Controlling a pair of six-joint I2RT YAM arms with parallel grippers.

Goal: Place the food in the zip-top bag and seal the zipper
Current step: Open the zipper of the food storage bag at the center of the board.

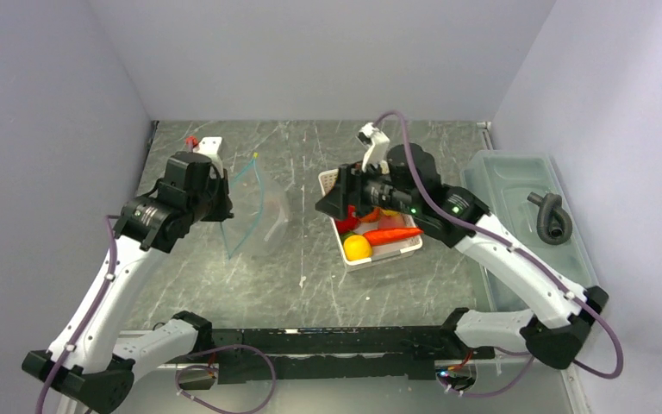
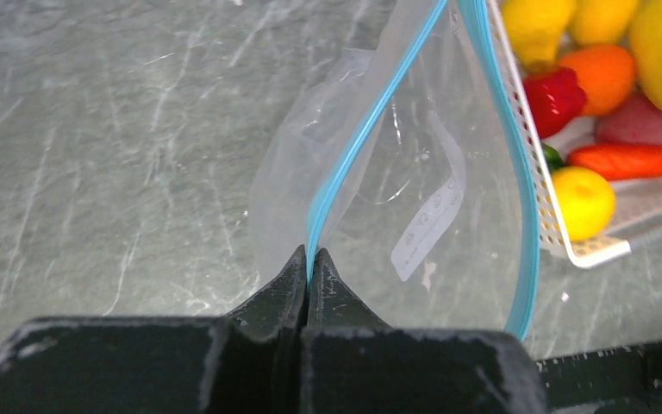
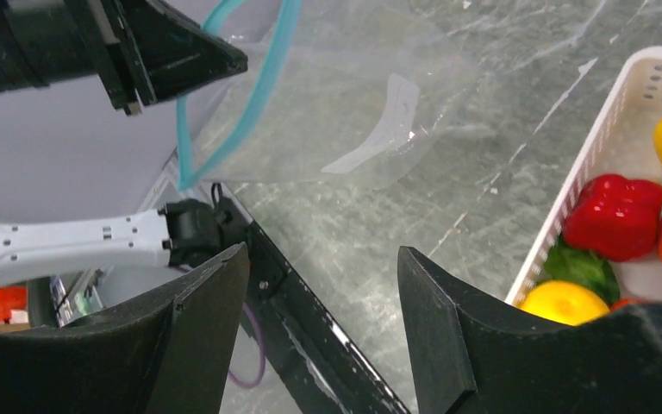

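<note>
The clear zip-top bag point(image 1: 263, 216) hangs with its mouth spread open and its bottom above the table. My left gripper point(image 2: 310, 257) is shut on the teal zipper point(image 2: 371, 121) at the mouth's near side. The food lies in a white basket point(image 1: 388, 255): a red pepper point(image 3: 614, 216), a lemon point(image 3: 565, 302), a carrot point(image 1: 392, 234), an orange point(image 2: 603, 73) and a green piece point(image 3: 582, 267). My right gripper point(image 3: 323, 285) hovers open and empty over the table just left of the basket, between it and the bag point(image 3: 345, 112).
A translucent lidded bin point(image 1: 517, 185) stands along the right wall with a grey coiled piece point(image 1: 552, 217) on it. A black rail point(image 1: 336, 341) runs along the near table edge. A small white scrap point(image 1: 302, 281) lies on the table.
</note>
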